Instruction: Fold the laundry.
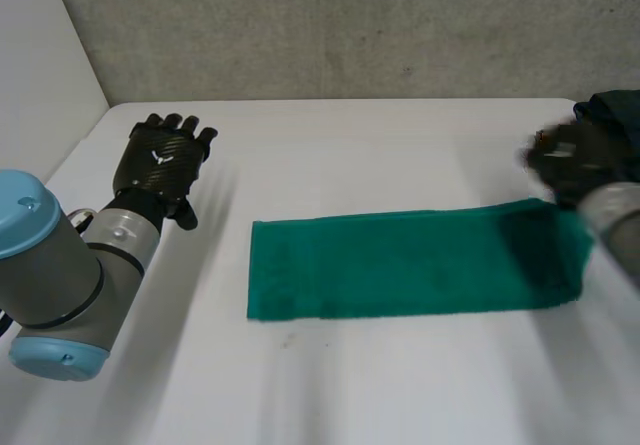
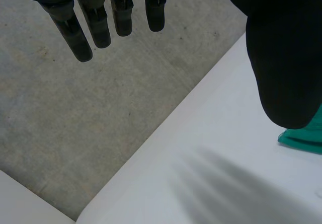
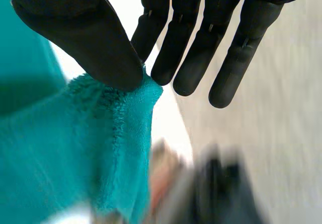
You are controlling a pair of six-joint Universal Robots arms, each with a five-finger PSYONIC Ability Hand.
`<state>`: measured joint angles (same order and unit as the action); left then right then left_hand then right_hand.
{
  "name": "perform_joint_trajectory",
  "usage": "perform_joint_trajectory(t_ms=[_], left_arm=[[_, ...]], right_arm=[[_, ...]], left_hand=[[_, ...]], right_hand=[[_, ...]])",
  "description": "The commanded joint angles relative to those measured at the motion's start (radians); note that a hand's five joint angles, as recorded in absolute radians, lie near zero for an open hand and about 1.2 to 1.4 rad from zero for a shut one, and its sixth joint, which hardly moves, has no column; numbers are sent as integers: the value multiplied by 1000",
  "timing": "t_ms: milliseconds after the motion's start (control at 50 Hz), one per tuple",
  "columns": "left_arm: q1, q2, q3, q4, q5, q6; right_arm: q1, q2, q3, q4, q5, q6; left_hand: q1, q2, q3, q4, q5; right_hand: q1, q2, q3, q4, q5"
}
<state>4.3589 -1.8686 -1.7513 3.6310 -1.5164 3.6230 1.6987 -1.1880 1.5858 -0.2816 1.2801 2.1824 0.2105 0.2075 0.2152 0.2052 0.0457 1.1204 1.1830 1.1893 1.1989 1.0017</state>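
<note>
A green towel (image 1: 400, 265) lies on the white table (image 1: 400, 145), folded into a long narrow strip. Its long axis runs straight across the table from the robot's left to its right, parallel to the grey wall (image 1: 350, 25) behind. One short end points toward the left arm, the other toward the right arm. The strip sits flat along most of its length, somewhat right of the table's middle.

The right hand (image 1: 570, 160) is at the towel's right end, at the far corner. From its wrist, the right hand (image 3: 90, 38) has its thumb pressed against the nearest finger with the towel (image 3: 75, 153) corner pinched between them. The other fingers (image 3: 193, 58) stand straight beside the pinch and hold nothing. That corner is off the table.

The left hand (image 1: 160, 165) hangs over bare table well apart from the towel's left end, back up, fingers loose and grasping nothing. In its wrist view the left hand (image 2: 95, 22) shows straight, spread fingers, and a small corner of the towel (image 2: 304, 138) peeks out just past the thumb.
</note>
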Motion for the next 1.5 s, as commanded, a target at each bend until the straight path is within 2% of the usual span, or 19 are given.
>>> perform_joint_trajectory(t_ms=[20,160,220,240,260,280,340,520,640,720,740,780,860,980,1160,1200,1240,1360,1500], left_arm=[[2,20,-7,-2,-2,-50],[-4,22,-30,0,-2,-64],[-10,20,-33,0,-1,-64],[-13,20,-33,-2,-1,-64],[-15,20,-33,0,1,-64],[-16,20,-33,0,1,-64],[-36,20,-25,0,2,-64],[-110,17,10,6,2,-64],[-154,5,9,6,1,-64],[-156,-7,9,6,1,-64],[-156,-9,9,6,1,-64],[-154,-7,7,6,-2,-64],[-154,-1,3,6,-4,-64],[-154,31,-4,5,-8,-64],[-156,54,0,-6,-76,-110],[-157,57,6,-8,-88,-142],[-157,59,13,-11,-100,-188],[-176,62,44,-52,-108,-283],[-245,20,154,-201,-108,-388]], right_arm=[[379,31,-33,-96,-136,10],[637,252,-90,-79,-163,-24],[665,292,-130,-25,-99,-21],[662,292,-135,-9,-75,-13],[659,283,-138,14,-23,8],[659,280,-136,22,-1,23],[639,243,-116,33,47,126],[411,45,28,87,24,598],[219,48,141,124,28,531],[130,54,169,127,38,377],[121,54,169,125,39,325],[116,57,166,122,42,281],[134,45,140,81,73,278],[355,-33,76,-62,71,309],[594,132,48,-148,-120,296],[622,194,8,-110,-133,301],[622,215,-41,-36,-86,319],[604,192,-101,51,77,479],[417,64,-124,120,65,867]], left_hand=[[-36,-33,-41,-31,-46],[-36,-33,-41,-31,-46],[-36,-33,-41,-31,-46],[-36,-33,-41,-31,-46],[-36,-33,-41,-31,-46],[-36,-33,-41,-31,-46],[-36,-33,-41,-31,-46],[-36,-33,-41,-31,-46],[-36,-33,-41,-31,-46],[-36,-33,-41,-31,-46],[-36,-33,-41,-31,-46],[-36,-33,-41,-31,-46],[-36,-33,-41,-31,-46],[-36,-33,-41,-31,-46],[-35,-32,-40,-30,-45],[-29,-26,-34,-24,-39],[-29,-26,-34,-24,-39],[-29,-26,-34,-24,-39],[-29,-26,-34,-24,-39]], right_hand=[[276,213,207,197,220],[276,213,207,197,220],[276,213,207,197,220],[149,86,80,70,93],[-561,-624,-630,-640,-617],[-941,-1003,-1009,-1019,-996],[-946,-1008,-1015,-1024,-1002],[-946,-1008,-1015,-1024,-1002],[-946,-1008,-1015,-1024,-1002],[-295,-357,-363,-373,-350],[117,55,48,39,61],[276,213,207,197,220],[276,213,207,197,220],[276,213,207,197,220],[276,213,207,197,220],[9,-54,-60,-70,-47],[-946,-1008,-1015,-1024,-1002],[-946,-1008,-1015,-1024,-1002],[-946,-1008,-1015,-1024,-1002]])
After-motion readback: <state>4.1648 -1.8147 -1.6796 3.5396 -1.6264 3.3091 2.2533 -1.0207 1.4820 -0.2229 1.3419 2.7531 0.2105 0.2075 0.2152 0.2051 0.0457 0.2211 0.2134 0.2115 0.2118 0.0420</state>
